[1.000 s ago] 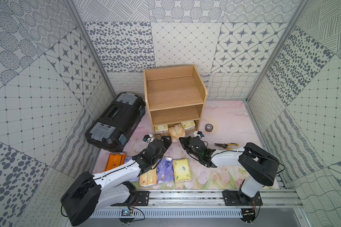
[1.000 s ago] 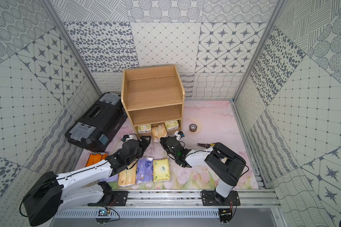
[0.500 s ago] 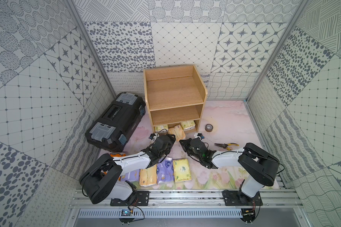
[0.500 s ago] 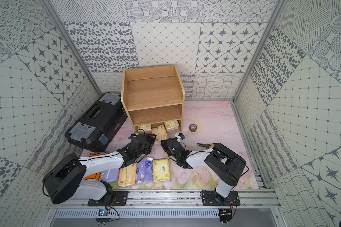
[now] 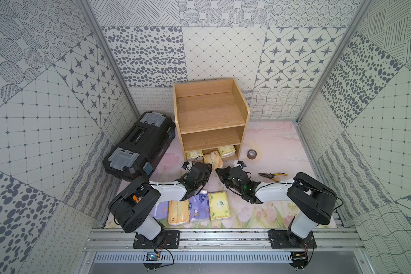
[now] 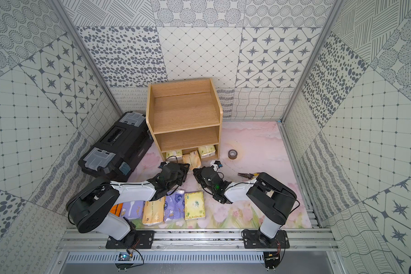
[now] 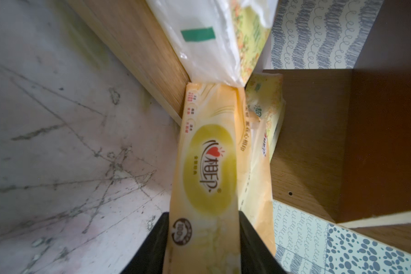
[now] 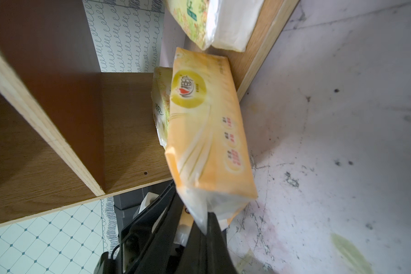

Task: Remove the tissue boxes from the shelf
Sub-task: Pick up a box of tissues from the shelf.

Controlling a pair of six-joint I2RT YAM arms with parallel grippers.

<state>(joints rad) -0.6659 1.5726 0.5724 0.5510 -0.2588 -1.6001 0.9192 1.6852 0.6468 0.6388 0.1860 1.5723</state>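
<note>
- Currently the peach-yellow pack point(image 5: 212, 159) juts tilted out of the bottom tier of the shelf point(image 5: 209, 111), wedged between two pale green-yellow packs point(image 5: 194, 155) that lie inside.
- Both arms meet there: the left gripper point(image 7: 203, 227) presses its jaws against the pack's long sides, and the right gripper point(image 8: 199, 220) is closed tight, pinching the wrapper end.
- Nearby: black toolbox point(image 5: 140, 147) beside the shelf, tape roll point(image 5: 252, 154) and pliers point(image 5: 273, 175) opposite, and floor packs point(image 5: 219, 205) in a row under the arms.
</note>
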